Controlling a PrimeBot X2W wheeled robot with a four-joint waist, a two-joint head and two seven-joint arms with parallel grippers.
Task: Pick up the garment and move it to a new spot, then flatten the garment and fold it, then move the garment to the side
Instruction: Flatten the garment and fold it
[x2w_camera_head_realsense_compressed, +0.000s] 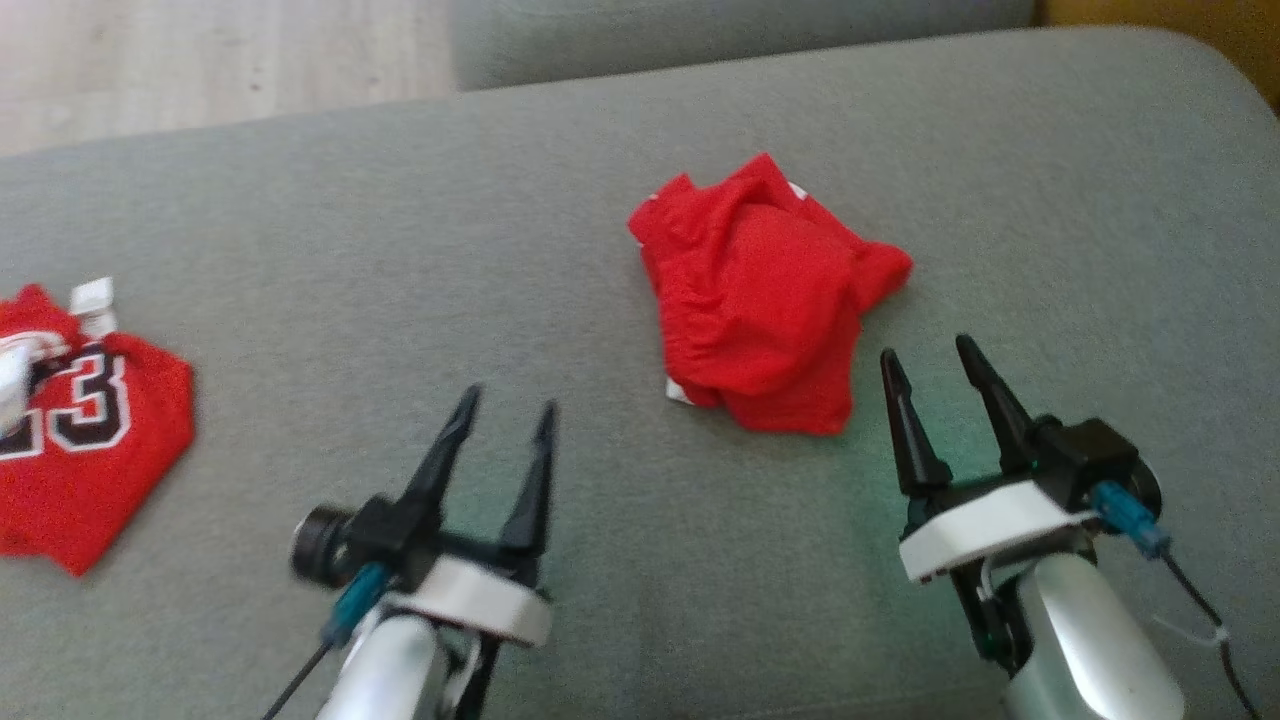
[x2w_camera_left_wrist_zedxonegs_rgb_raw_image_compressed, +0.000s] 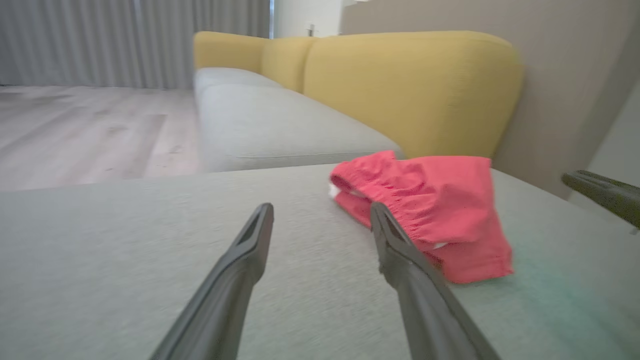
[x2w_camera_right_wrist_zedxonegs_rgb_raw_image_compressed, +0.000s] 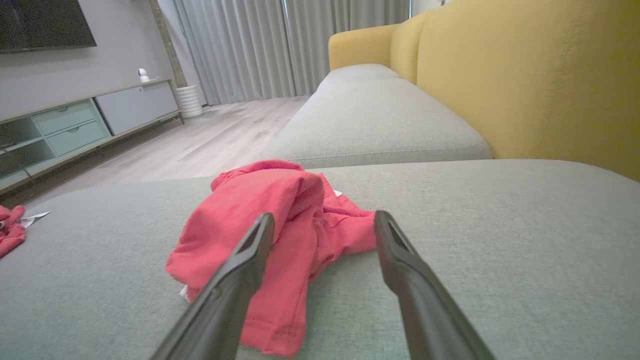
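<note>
The garment (x2w_camera_head_realsense_compressed: 770, 295) is a crumpled pair of red shorts lying on the grey sofa cushion (x2w_camera_head_realsense_compressed: 560, 250), right of centre. My left gripper (x2w_camera_head_realsense_compressed: 508, 405) stands open near the front, left of and below the garment, nothing between its fingers. My right gripper (x2w_camera_head_realsense_compressed: 928, 355) is open too, just right of the garment's lower edge and not touching it. Seen from the left wrist, the garment (x2w_camera_left_wrist_zedxonegs_rgb_raw_image_compressed: 430, 210) lies ahead to the right of my left gripper (x2w_camera_left_wrist_zedxonegs_rgb_raw_image_compressed: 322, 215). From the right wrist, the garment (x2w_camera_right_wrist_zedxonegs_rgb_raw_image_compressed: 270, 225) sits ahead and left of my right gripper (x2w_camera_right_wrist_zedxonegs_rgb_raw_image_compressed: 325, 222).
A red jersey (x2w_camera_head_realsense_compressed: 80, 440) with a white-edged number lies at the cushion's left edge, its corner (x2w_camera_right_wrist_zedxonegs_rgb_raw_image_compressed: 10, 232) also in the right wrist view. Behind rise the yellow backrest (x2w_camera_right_wrist_zedxonegs_rgb_raw_image_compressed: 530, 85) and a second seat cushion (x2w_camera_left_wrist_zedxonegs_rgb_raw_image_compressed: 270, 120). Wooden floor (x2w_camera_head_realsense_compressed: 200, 60) lies beyond.
</note>
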